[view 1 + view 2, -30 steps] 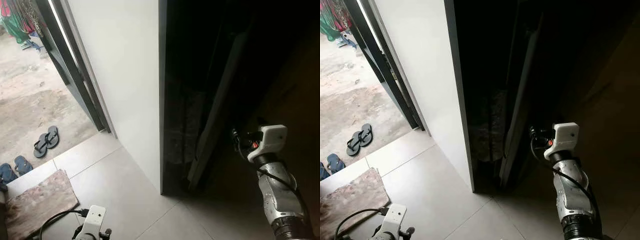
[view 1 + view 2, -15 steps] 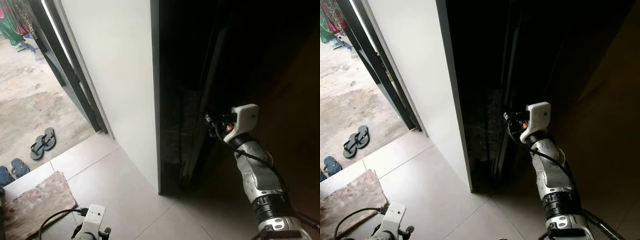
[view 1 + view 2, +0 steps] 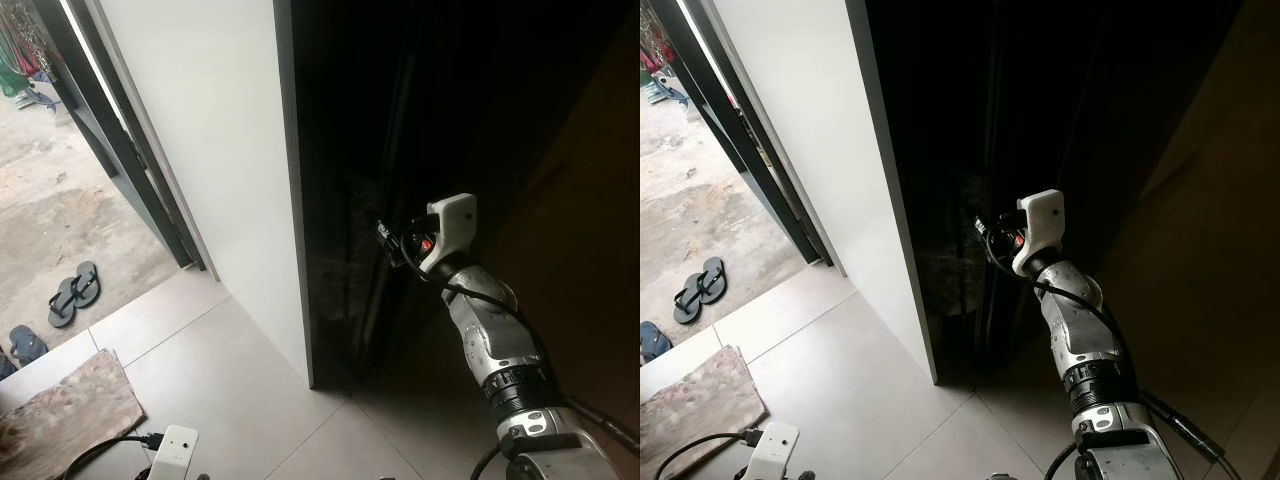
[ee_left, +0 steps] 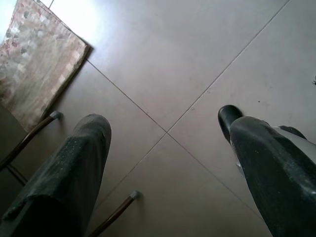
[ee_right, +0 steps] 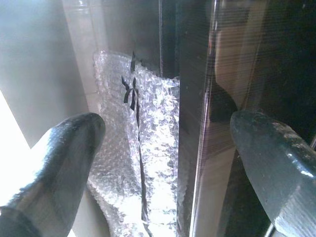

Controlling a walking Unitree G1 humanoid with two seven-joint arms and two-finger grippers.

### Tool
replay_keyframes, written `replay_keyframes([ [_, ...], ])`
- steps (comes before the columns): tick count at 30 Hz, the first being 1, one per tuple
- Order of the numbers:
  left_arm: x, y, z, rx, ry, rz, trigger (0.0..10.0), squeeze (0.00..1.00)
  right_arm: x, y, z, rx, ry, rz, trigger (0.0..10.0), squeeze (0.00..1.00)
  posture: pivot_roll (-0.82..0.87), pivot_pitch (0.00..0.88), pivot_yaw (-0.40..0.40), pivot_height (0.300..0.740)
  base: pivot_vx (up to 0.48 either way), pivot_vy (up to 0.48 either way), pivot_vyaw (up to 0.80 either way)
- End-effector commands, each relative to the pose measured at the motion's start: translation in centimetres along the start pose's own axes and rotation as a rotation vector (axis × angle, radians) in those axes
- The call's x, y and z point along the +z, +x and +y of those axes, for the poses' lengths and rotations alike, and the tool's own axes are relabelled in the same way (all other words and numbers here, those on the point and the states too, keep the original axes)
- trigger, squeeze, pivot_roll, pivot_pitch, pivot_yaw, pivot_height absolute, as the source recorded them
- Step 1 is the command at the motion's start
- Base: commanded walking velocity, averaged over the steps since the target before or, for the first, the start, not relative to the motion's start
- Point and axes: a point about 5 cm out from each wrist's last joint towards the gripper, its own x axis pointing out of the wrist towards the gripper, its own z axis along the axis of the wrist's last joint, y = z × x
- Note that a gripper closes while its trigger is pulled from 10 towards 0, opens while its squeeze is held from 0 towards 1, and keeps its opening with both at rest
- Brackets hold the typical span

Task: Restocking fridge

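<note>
The dark fridge (image 3: pixel 350 200) stands just beside the white wall (image 3: pixel 210 150), and the right tool (image 5: pixel 163 168), fingers spread, points at its door edge (image 5: pixel 197 148), a stiff, heavy, glossy and likely slippery panel best hooked along that edge beside the bubble wrap (image 5: pixel 143 148).
</note>
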Motion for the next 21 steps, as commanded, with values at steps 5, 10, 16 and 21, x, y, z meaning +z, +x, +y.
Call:
replay_keyframes([
  [5, -0.3, 0.0, 0.0, 0.003, 0.003, 0.023, 10.0, 0.0, 1.3, 2.1, 2.3, 0.148, -0.015, -0.015, 10.0, 0.0, -0.03, 0.071, 0.052, 0.74, 0.0, 0.0, 0.0],
  [10, 0.4, 0.1, 0.1, 0.004, 0.007, 0.014, 10.0, 0.0, 1.7, 3.2, 3.1, 0.194, 0.018, -0.019, 10.0, 0.0, -0.03, 0.07, 0.053, 0.74, 0.0, 0.0, 0.0],
  [16, 0.6, 0.2, 0.0, 0.001, 0.003, 0.011, 10.0, 0.0, 1.7, 4.6, 5.9, 0.301, 0.027, -0.007, 10.0, 0.0, -0.02, 0.07, 0.041, 0.74, 0.0, 0.0, 0.0],
  [21, 0.6, 0.2, -0.1, 0.0, 0.001, 0.011, 10.0, 0.0, 1.6, 4.6, 6.1, 0.298, 0.035, -0.009, 10.0, 0.0, -0.02, 0.069, 0.039, 0.74, 0.0, 0.0, 0.0],
])
